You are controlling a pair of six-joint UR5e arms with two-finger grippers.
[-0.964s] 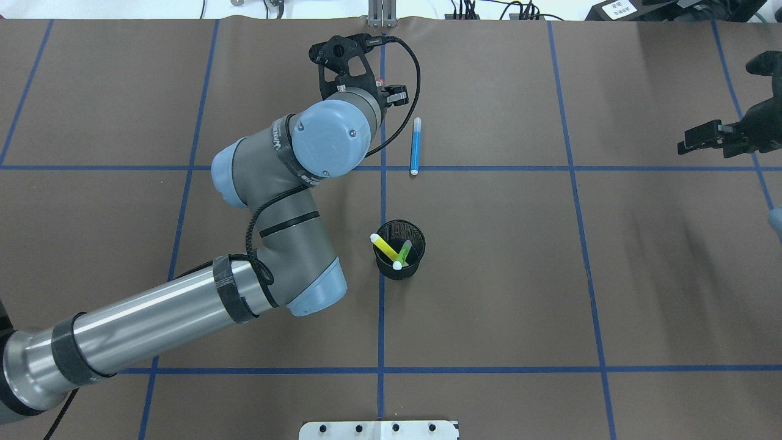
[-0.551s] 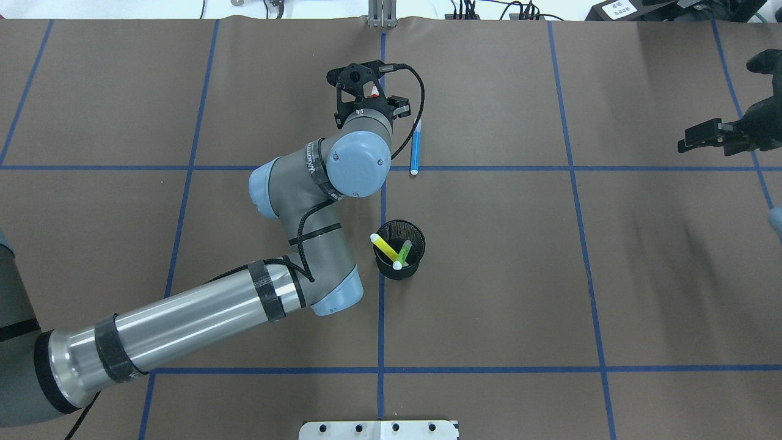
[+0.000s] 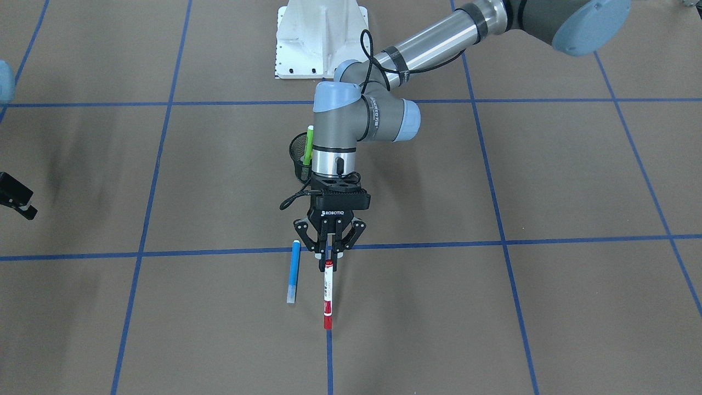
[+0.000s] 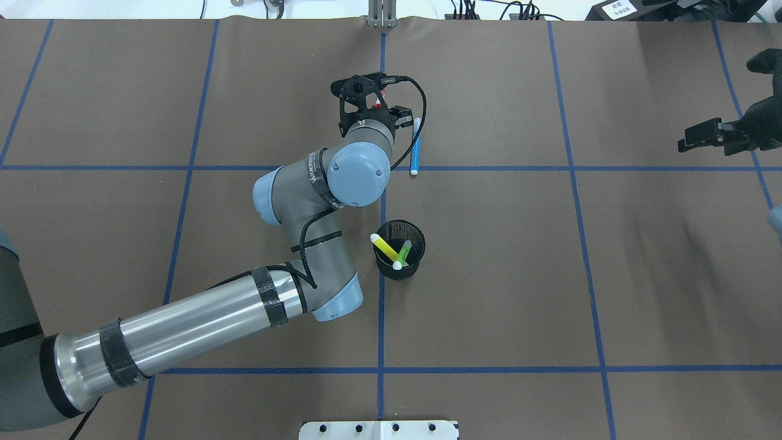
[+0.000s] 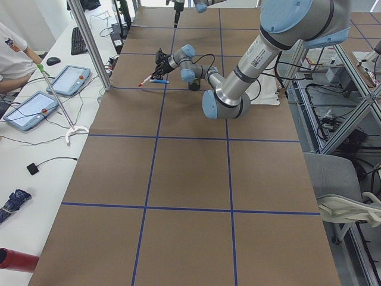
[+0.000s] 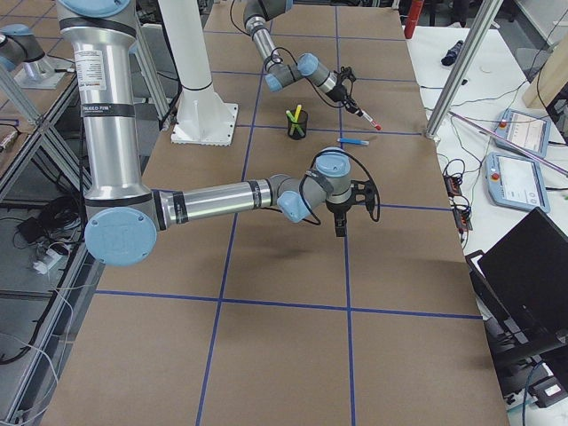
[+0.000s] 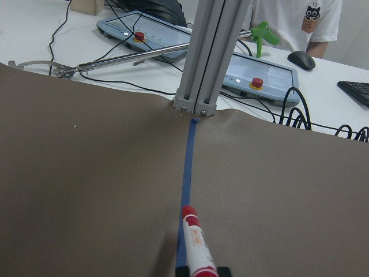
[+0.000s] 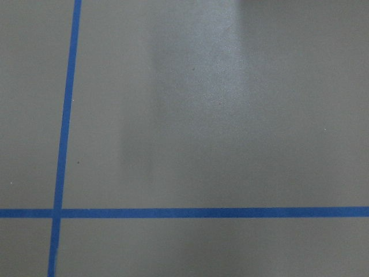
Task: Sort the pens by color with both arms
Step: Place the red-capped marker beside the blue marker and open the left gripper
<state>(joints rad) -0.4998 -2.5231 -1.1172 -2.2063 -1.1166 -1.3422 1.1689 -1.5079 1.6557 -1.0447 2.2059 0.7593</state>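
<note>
My left gripper [image 3: 329, 257] is shut on one end of the white-barrelled, red-capped pen [image 3: 328, 293] and holds it over the centre tape line at the far side of the table; the pen also shows in the left wrist view [image 7: 196, 245]. The blue pen [image 4: 416, 146] lies flat on the table just to its right. The yellow pen [image 4: 385, 244] and the lime green pen [image 4: 404, 252] stand in the black mesh cup [image 4: 415, 241]. My right gripper [image 4: 696, 139] hovers at the far right edge with nothing in it; I cannot tell whether it is open or shut.
The white metal base [image 4: 379, 429] sits at the near edge. Blue tape lines [image 4: 574, 168] divide the brown table cover. The left arm's elbow [image 4: 333, 293] hangs close to the cup's left. Tablets and cables lie beyond the far edge [image 7: 259, 69].
My left arm has moved lower with the red-capped pen, keeping the gripper close beside the blue pen. The right arm has not moved.
</note>
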